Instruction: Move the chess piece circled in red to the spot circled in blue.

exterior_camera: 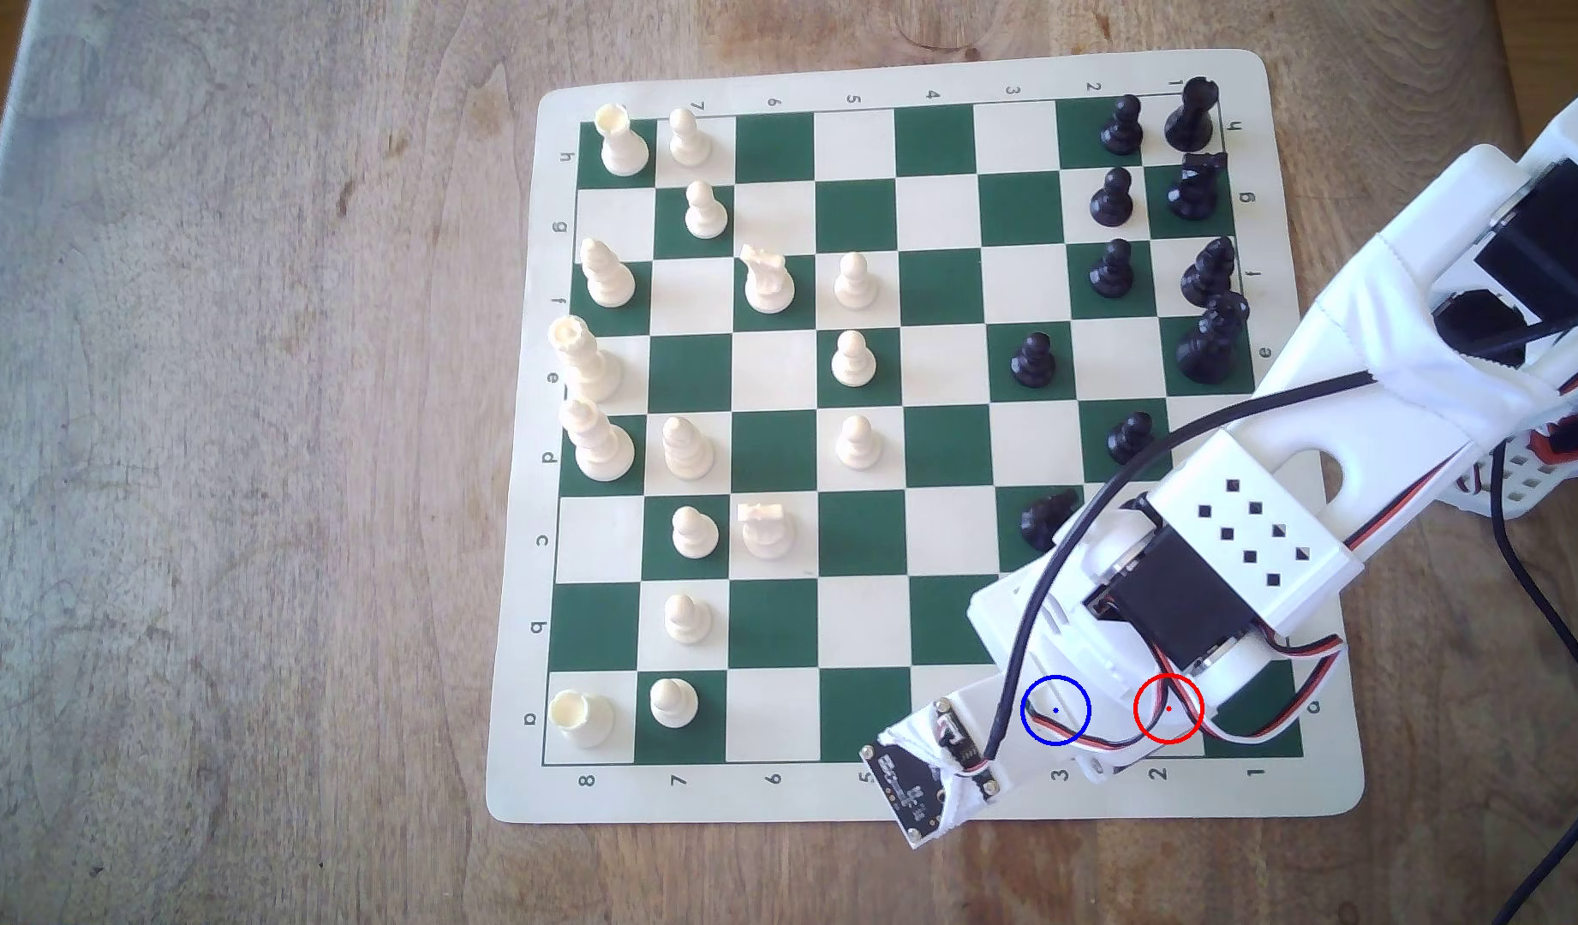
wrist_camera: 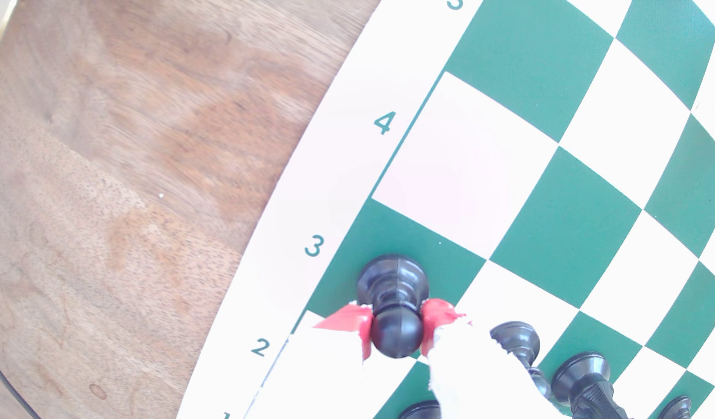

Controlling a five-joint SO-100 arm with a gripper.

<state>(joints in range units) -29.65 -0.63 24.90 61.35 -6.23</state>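
In the wrist view my gripper [wrist_camera: 396,336] is shut on the round head of the chess piece [wrist_camera: 392,282], a small black pawn. A red pad [wrist_camera: 348,322] presses on each side of the head. The pawn's flared base sits over the spot [wrist_camera: 428,241], the dark green square beside the printed 3. Whether the base touches the board cannot be told. In the exterior view the white arm [exterior_camera: 1213,551] reaches over the board's near right corner and hides the pawn. The blue circle [exterior_camera: 1022,709] and the red circle [exterior_camera: 1168,676] are drawn over the arm.
Other black pieces stand close behind the held pawn: a pawn [wrist_camera: 517,334] and a taller piece [wrist_camera: 581,378]. In the exterior view a black knight [exterior_camera: 1048,516] and black pawns [exterior_camera: 1130,438] stand near the arm. Cream pieces [exterior_camera: 674,703] fill the board's left half. The board's edge [exterior_camera: 768,800] borders wooden table.
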